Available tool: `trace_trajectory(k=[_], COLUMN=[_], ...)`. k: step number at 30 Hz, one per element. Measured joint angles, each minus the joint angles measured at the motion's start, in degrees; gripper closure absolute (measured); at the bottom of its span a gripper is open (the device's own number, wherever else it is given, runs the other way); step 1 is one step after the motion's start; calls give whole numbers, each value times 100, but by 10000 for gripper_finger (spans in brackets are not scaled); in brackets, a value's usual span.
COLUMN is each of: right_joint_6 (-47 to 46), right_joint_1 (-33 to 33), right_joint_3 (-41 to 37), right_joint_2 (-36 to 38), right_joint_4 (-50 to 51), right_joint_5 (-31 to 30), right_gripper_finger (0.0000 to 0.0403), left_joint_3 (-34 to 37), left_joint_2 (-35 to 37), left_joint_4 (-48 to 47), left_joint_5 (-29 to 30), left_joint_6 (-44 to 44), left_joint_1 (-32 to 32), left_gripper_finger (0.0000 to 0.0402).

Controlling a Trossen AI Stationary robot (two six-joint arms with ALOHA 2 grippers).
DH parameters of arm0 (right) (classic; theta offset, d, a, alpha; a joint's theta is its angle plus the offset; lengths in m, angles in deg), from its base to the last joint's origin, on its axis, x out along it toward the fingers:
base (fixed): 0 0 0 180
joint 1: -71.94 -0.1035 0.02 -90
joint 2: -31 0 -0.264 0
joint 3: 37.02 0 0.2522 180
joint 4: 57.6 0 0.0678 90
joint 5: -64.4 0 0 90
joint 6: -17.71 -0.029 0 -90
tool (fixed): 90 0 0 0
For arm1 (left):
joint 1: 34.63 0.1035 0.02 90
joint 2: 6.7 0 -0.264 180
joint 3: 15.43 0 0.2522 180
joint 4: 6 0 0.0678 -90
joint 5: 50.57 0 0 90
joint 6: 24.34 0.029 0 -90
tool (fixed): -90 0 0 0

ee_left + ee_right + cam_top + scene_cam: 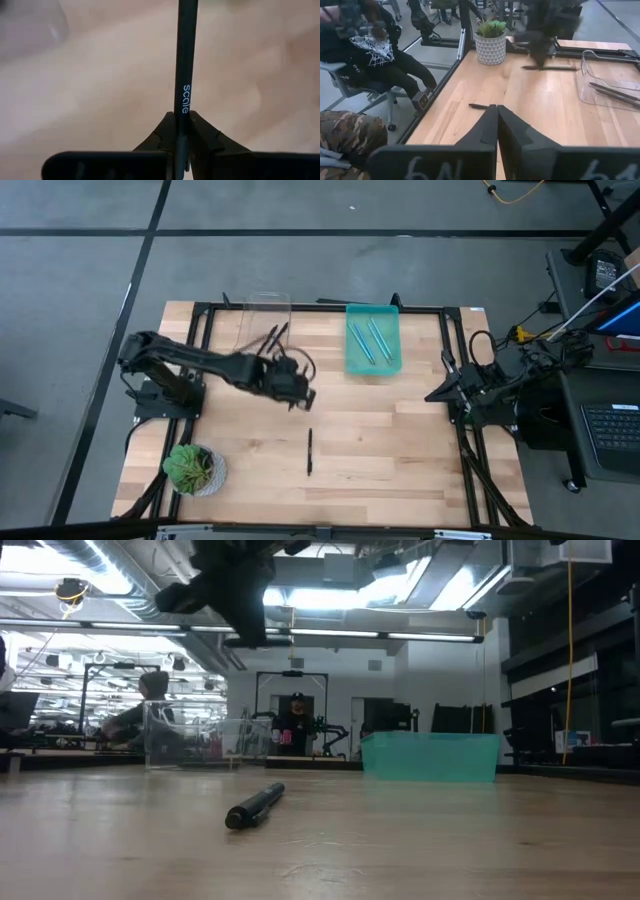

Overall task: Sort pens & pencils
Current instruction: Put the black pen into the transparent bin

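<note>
My left gripper (300,395) hangs over the middle of the table, shut on a black pen (186,60) with white lettering. The right wrist view shows that pen (555,68) level, above the wood. A second black pen (309,452) lies flat on the table nearer the front edge, also in the low view (255,807). Black sticks (272,340) rest inside a clear container (265,315). Light blue sticks (368,340) lie in a teal tray (390,360). My right gripper (496,117) is shut and waits at the table's right edge. My left gripper pinches the black pen between its two fingers (202,137), on the shaft just below the white lettering (185,107). The fingers come from above and lie across the pen. The pen sits level and lifted clear of the table, with more of its length on one side of the hold.
A potted plant (195,470) stands at the near left corner. The clear container (190,745) and the teal tray (430,757) sit along the far edge. Bare wood lies between the loose pen and the right arm. People sit beyond the table (375,55).
</note>
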Motion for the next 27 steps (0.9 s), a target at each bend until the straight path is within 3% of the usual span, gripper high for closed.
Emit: trace_trajectory(k=[6, 15, 21, 27], right_joint_6=[20, 8, -19, -28], right_joint_1=[0, 2, 2, 1], right_joint_3=[0, 0, -2, -2], right_joint_2=[-3, -3, -3, -7], right_joint_4=[2, 381, 571, 639], right_joint_5=[-7, -4, -4, -2], right_gripper_finger=[385, 397, 388, 385], left_joint_3=[-11, -11, -11, -15], left_joint_2=[444, 468, 460, 188], left_joint_4=[-175, -295, -363, -413], left_joint_5=[234, -376, -980, -1055], left_joint_6=[519, 1360, 2665, 3741], left_joint_1=[991, 2750, 3641, 4311], left_gripper_finger=[385, 385, 385, 385])
